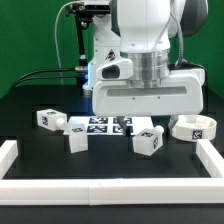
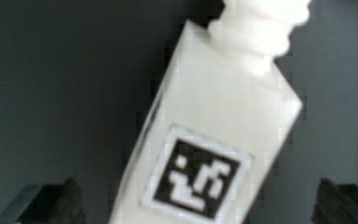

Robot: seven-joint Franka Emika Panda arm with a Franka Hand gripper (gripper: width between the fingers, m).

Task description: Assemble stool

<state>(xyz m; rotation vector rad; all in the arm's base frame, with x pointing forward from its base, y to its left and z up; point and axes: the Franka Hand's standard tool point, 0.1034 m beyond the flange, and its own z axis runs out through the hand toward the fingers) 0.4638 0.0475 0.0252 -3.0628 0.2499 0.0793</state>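
In the wrist view a white block leg [image 2: 220, 120] lies slanted on the black table, with a black-and-white tag [image 2: 197, 175] on its face and a round peg [image 2: 261, 25] at its far end. My gripper [image 2: 201, 205] is open, its dark fingers [image 2: 51, 205] standing wide apart on either side of the leg's tagged end, not touching it. In the exterior view the arm's hand [image 1: 145, 95] hangs over the table's middle, above a tagged leg [image 1: 148, 140]. Two more legs [image 1: 50, 119] [image 1: 77, 138] lie to the exterior view's left. The round seat [image 1: 193, 127] lies at the right.
The marker board [image 1: 100, 125] lies flat behind the legs. White border rails [image 1: 110, 185] run along the front and both sides of the black table. The arm's base and cables stand at the back.
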